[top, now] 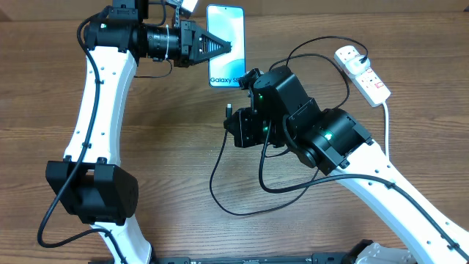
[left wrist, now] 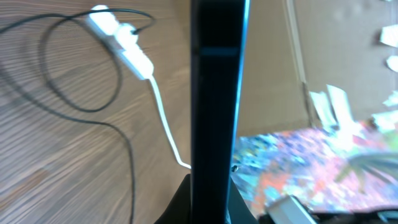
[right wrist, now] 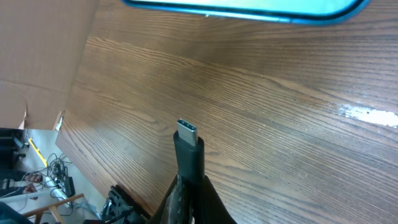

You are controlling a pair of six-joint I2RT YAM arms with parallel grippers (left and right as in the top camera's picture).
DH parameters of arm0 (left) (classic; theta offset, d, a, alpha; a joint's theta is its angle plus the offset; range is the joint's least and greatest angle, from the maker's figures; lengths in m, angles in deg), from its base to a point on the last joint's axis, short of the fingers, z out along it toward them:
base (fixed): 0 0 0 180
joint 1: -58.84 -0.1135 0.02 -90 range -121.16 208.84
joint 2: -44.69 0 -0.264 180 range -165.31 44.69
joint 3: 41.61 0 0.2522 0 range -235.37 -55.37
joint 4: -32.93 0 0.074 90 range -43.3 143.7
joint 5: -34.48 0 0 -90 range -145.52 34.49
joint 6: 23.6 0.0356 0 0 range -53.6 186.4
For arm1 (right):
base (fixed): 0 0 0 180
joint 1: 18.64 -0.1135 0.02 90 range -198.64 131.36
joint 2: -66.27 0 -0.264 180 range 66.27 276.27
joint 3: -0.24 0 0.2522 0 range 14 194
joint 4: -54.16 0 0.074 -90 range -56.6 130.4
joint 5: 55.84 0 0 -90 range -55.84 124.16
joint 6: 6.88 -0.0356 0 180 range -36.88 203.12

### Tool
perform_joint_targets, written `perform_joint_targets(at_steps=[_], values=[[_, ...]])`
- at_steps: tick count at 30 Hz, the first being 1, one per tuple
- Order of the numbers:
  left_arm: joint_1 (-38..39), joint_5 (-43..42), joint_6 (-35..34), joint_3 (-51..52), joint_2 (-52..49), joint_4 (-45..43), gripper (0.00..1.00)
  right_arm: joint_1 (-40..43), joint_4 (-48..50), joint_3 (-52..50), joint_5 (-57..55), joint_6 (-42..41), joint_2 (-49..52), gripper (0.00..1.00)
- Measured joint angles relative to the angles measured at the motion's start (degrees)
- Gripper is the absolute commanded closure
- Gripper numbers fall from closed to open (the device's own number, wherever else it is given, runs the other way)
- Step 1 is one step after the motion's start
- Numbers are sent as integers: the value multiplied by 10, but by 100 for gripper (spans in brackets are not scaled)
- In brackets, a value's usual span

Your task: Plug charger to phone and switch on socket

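Observation:
My left gripper [top: 220, 47] is shut on the phone [top: 226, 22], which has a light blue screen reading "Galaxy S". In the left wrist view the phone [left wrist: 217, 93] shows edge-on as a dark bar between the fingers [left wrist: 211, 202]. My right gripper [top: 234, 119] is shut on the charger connector [top: 230, 109], just below the phone's lower end. In the right wrist view the connector [right wrist: 188, 142] sticks up from the fingers [right wrist: 189, 193], its metal tip apart from the phone's edge [right wrist: 249, 9]. The black cable [top: 220, 187] loops back to the socket [top: 364, 72].
The socket strip lies at the far right with its thick white cord [top: 386, 121] running toward me; it also shows in the left wrist view [left wrist: 121, 40]. Cable loops lie on the wooden table [top: 168, 147] under my right arm. Cardboard and a colourful sheet [left wrist: 298, 168] lie beyond the table's edge.

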Motion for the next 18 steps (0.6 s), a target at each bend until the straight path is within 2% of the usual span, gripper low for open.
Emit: perform_joint_targets(at_steps=[18], values=[[0, -74, 48, 0, 0, 7, 96, 1, 42, 0, -11, 6, 0, 96]])
